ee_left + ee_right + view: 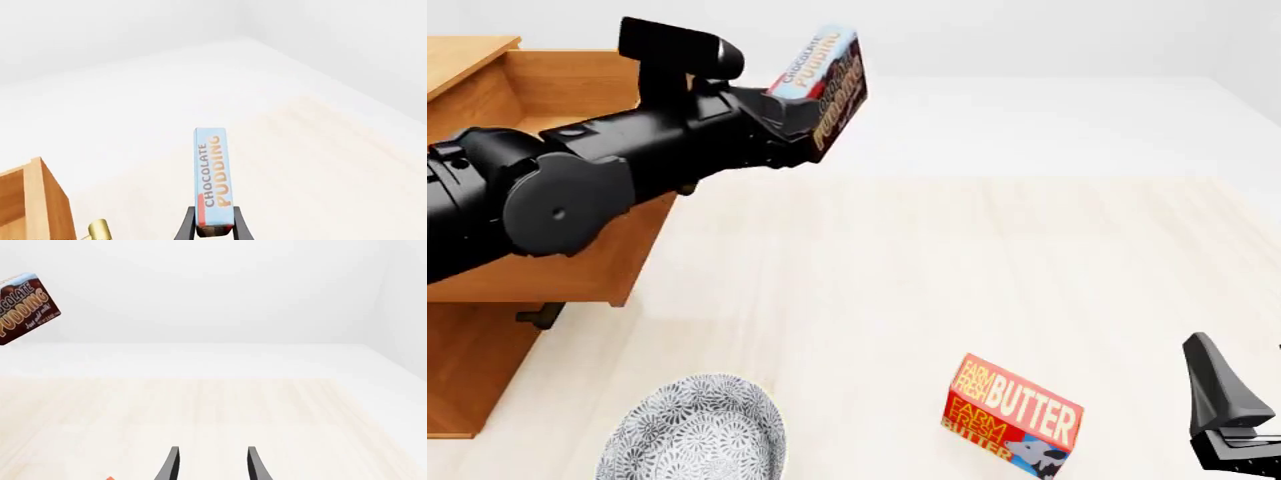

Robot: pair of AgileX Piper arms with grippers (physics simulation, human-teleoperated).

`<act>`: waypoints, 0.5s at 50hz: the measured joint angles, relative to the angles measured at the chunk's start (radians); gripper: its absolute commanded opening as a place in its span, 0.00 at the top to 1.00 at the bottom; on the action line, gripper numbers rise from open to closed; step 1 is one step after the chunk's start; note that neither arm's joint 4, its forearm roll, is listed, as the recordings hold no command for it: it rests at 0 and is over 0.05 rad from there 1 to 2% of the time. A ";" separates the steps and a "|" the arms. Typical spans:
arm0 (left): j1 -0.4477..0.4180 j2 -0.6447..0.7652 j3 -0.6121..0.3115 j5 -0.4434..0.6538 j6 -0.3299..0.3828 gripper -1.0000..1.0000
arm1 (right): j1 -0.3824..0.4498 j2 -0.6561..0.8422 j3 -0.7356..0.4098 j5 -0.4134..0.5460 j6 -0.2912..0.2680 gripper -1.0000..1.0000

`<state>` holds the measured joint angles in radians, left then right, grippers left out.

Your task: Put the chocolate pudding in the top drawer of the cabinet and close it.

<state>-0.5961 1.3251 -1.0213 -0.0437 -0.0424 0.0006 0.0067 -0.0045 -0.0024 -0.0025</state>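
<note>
1. The tabletop (961, 260) is spreading pale and wide under everything.
2. The cabinet (481, 330) is standing at the far left, with its top drawer (574, 250) hanging pulled out toward the right, open at the top.
3. The left arm (587, 170) is reaching from the left across the open drawer, raised above it.
4. The plate (694, 435), grey with a fine pattern, is lying near the front edge, just right of the cabinet's foot.
5. The butter box (1014, 415) is resting on the tabletop to the right of the plate, well apart from the cabinet.
6. The right claw (212, 465) is sitting at the near right with its fingers spread and nothing between them.
7. The left claw (213, 232) is gripping the chocolate pudding (825, 85) by one end; the box is sticking up tilted in the air, just past the drawer's right edge, above the tabletop.
</note>
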 measured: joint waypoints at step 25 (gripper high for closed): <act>0.114 -0.089 -0.053 0.135 0.101 1.00 | 0.000 0.000 0.000 0.000 0.000 0.00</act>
<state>-0.4823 1.2360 -1.0745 0.0916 0.0587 0.0006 0.0067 -0.0045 -0.0024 -0.0025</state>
